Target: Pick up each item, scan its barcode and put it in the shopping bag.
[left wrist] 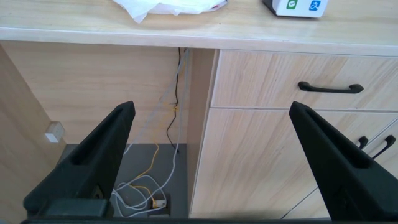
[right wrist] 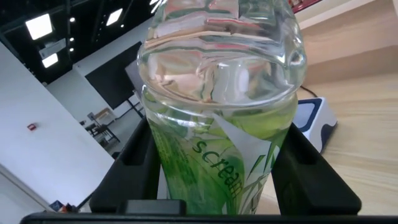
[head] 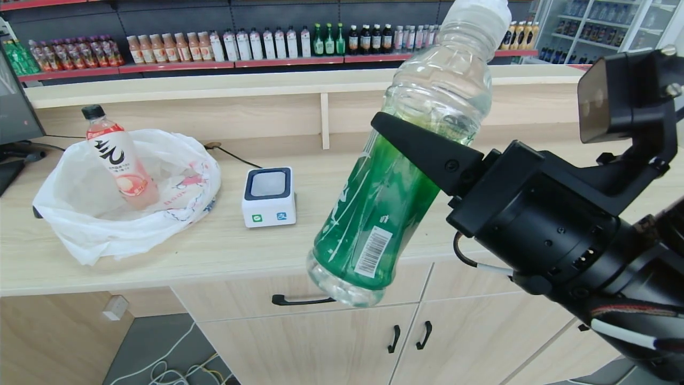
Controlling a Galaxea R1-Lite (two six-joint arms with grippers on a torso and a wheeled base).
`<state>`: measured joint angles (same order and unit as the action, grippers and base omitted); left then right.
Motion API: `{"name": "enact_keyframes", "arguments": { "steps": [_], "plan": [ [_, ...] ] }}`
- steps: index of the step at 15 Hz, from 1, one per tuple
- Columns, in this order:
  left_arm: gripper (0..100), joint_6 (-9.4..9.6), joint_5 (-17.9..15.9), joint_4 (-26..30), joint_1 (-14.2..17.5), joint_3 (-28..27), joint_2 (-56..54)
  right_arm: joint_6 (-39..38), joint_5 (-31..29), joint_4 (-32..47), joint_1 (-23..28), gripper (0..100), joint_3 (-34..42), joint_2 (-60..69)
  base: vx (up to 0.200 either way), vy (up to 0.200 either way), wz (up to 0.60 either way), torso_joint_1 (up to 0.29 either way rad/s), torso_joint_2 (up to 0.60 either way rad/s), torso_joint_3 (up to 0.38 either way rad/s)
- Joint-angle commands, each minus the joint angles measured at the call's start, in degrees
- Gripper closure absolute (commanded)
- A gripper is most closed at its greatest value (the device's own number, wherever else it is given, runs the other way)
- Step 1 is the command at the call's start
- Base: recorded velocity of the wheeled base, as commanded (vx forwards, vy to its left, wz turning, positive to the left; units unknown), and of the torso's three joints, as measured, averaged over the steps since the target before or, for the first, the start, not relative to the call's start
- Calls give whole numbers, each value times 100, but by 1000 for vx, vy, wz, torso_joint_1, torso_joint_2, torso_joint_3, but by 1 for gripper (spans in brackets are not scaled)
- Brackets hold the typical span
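A clear bottle with a green label [head: 385, 203] hangs tilted above the counter's front edge, its barcode facing me. My right gripper [head: 422, 155] is shut on the green-label bottle [right wrist: 217, 124] around its middle. The white barcode scanner [head: 268, 196] sits on the counter to the bottle's left. Further left lies the white shopping bag [head: 80, 214], with a pink drink bottle [head: 120, 158] standing tilted inside it. My left gripper [left wrist: 211, 155] is open and empty, held back in front of the counter, a little above the height of its top.
The wooden counter [head: 214, 246] has a raised back ledge and drawers with black handles [head: 299, 300] underneath. A monitor [head: 16, 107] stands at the far left. Cables lie on the floor [left wrist: 149, 193] beside the cabinet. Shelves of drinks [head: 267, 43] line the back wall.
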<state>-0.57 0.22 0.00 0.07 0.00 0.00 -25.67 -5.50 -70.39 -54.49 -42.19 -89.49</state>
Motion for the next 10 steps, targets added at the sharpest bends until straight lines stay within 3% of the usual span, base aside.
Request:
{"name": "enact_keyframes", "arguments": {
  "steps": [1,6,10],
  "plan": [
    [0,-4,4,0,1,0,0,89,-21,-1,26,100,0,-60,0,0,0,0,0,0],
    [0,-4,4,0,1,0,0,563,-435,-1,105,100,27,-139,0,0,0,0,0,0],
    [0,-4,4,0,1,0,0,1706,-452,-238,668,100,686,-139,0,0,0,0,0,0]
  ]
}}
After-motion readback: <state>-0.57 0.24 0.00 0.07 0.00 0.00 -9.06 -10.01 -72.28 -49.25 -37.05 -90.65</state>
